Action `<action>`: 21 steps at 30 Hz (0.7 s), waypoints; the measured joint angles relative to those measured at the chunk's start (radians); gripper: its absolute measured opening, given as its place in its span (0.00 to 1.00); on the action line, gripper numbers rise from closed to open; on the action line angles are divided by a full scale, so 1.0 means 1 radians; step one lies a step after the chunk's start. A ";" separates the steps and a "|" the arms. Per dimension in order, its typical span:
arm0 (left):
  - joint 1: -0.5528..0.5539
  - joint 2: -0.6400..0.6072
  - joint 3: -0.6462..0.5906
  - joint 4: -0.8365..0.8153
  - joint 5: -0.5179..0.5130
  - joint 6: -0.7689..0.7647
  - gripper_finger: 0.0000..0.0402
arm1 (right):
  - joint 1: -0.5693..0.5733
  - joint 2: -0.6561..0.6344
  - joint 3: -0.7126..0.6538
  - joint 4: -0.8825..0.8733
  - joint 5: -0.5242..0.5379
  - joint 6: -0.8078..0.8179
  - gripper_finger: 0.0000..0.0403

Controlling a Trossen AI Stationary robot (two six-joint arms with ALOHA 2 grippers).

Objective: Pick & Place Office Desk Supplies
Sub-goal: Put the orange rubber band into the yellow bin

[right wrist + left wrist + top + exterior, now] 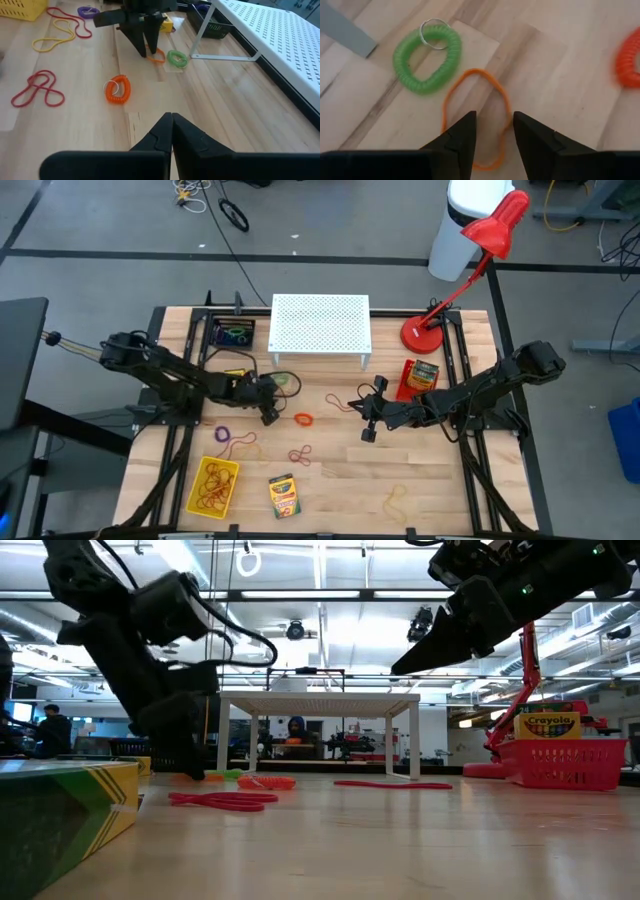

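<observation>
Left end effector (492, 142): we see it low over the counter (440, 480), fingers parted and released, straddling a thin orange rubber band (475, 105) that lies flat.
Green coil loop (426, 59): we find it just beside the band, a small metal ring (434, 34) on it.
Orange coil loop (118, 89): lies on the counter between the two arms.
Right end effector (171, 131): we see it clenched on nothing, hovering near mid-counter.
Crayon boxes: one (284, 495) lies at the near edge beside the yellow basket (213, 486); another (422, 374) stands in the red basket (405, 383).
</observation>
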 joint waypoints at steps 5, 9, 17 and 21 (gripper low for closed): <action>0.024 0.009 0.002 0.008 0.046 0.049 0.31 | 0.000 0.000 0.000 0.000 0.000 -0.001 0.04; 0.024 -0.001 0.002 0.008 0.102 0.090 0.19 | 0.000 0.000 0.000 0.000 0.000 -0.006 0.04; 0.021 0.001 0.058 -0.056 0.256 0.191 0.02 | 0.000 0.000 0.000 -0.001 0.000 -0.007 0.04; 0.015 0.001 0.144 -0.161 0.285 0.244 0.02 | 0.000 0.000 0.000 -0.001 0.000 -0.007 0.04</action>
